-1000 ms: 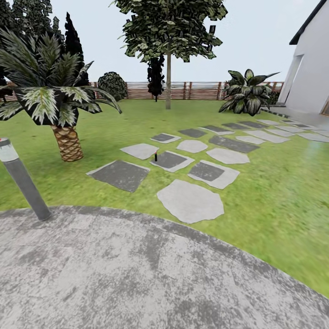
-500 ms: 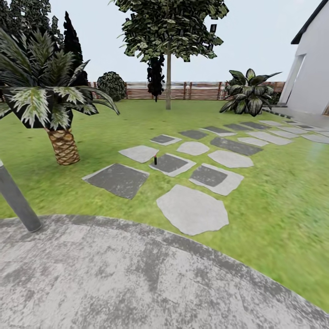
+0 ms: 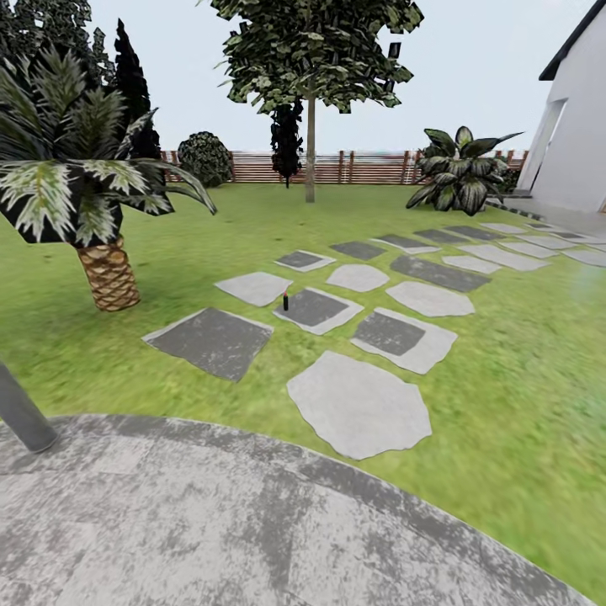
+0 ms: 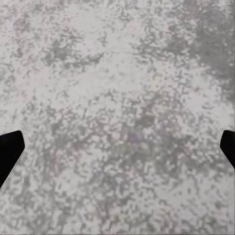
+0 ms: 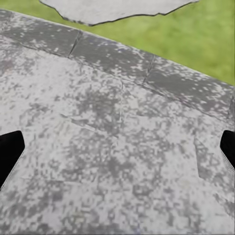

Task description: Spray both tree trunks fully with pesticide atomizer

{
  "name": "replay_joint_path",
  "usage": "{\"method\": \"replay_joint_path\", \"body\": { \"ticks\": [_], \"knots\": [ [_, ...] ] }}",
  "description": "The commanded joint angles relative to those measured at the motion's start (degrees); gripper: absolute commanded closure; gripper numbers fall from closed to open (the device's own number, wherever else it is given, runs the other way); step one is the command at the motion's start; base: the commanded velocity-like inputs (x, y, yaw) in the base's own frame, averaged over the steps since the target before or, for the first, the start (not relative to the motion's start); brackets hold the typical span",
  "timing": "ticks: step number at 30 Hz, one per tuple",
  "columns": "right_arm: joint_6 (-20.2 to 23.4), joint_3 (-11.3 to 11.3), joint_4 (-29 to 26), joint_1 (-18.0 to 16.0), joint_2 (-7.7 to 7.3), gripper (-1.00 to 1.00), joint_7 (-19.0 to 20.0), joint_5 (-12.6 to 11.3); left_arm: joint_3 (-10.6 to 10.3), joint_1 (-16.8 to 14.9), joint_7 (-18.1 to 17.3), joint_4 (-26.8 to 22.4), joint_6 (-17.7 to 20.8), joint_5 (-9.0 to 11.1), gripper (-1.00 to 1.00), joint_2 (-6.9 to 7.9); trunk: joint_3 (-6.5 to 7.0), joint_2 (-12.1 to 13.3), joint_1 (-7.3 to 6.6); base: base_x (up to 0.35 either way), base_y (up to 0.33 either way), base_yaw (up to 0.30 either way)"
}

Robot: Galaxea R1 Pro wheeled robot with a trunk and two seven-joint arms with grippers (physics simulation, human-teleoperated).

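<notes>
**Grey paving underfoot, atomizer out on the stepping stones**

Grey mottled stone paving (image 3: 210, 522) lies nearest. Both wrist views look down on it, each with two black fingertips wide apart at the frame edges: the left pincer (image 4: 117, 147) and right pincer (image 5: 117, 147) are released, grasping nothing. A grey bollard (image 3: 21, 412) stands at the paving's edge. Beyond, on the grass floor (image 3: 505, 379), flat stepping stones (image 3: 358, 404) lead away. The small dark pesticide atomizer (image 3: 286, 300) stands upright at one stone's edge. A short palm (image 3: 105, 269) grows beside. Farther off, one tree (image 3: 310, 147) stands before the slatted fence (image 3: 362, 167).
</notes>
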Motion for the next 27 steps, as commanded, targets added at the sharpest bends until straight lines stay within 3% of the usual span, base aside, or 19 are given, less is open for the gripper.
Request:
{"method": "replay_joint_path", "body": {
  "ticks": [1, 27],
  "knots": [
    [0.0, 0.0, 0.0, 0.0, 0.0, -1.0, 0.0, 0.0, 0.0, 0.0, 0.0, 0.0, 0.0, 0.0, -1.0, 0.0, 0.0, 0.0, 0.0, 0.339, 0.0, 0.0],
    [0.0, 0.0, 0.0, 0.0, 0.0, -1.0, 0.0, 0.0, 0.0, 0.0, 0.0, 0.0, 0.0, 0.0, -1.0, 0.0, 0.0, 0.0, 0.0, 0.339, 0.0, 0.0]
  ]
}}
